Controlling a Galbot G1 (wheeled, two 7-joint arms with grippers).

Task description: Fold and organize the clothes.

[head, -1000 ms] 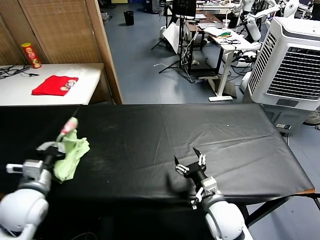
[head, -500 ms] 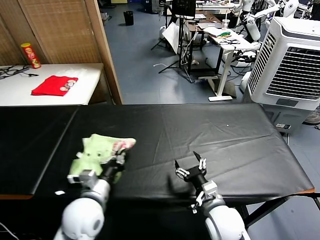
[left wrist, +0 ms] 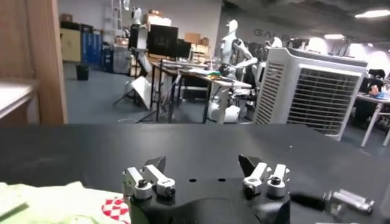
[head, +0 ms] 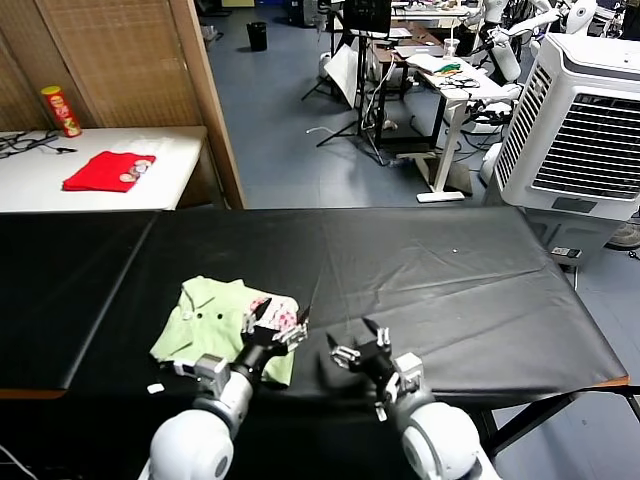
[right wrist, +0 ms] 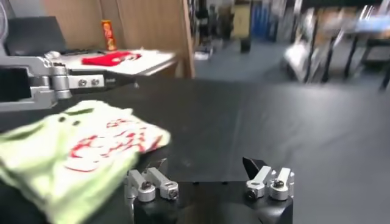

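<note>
The pale green T-shirt [head: 205, 322] lies fairly flat on the black table [head: 450, 280] at the front left, its red-and-white print [head: 283, 315] facing up at its right edge. My left gripper [head: 275, 318] is open and empty, just above the shirt's right edge. My right gripper [head: 358, 347] is open and empty, a little to the right of the shirt near the front edge. The shirt shows beside the open left gripper [left wrist: 202, 164] in the left wrist view [left wrist: 49, 204]. It lies to the left of the open right gripper [right wrist: 204, 165] in the right wrist view [right wrist: 79, 146].
A small red folded garment [head: 110, 169] and a chips can [head: 61, 110] sit on a white side table at the far left. A wooden partition [head: 205, 100] stands behind the table. A white air cooler [head: 580, 120] stands at the right.
My left gripper carried the shirt from the far left toward the table's middle front, laid it down and opened. My right gripper shifted slightly left.
</note>
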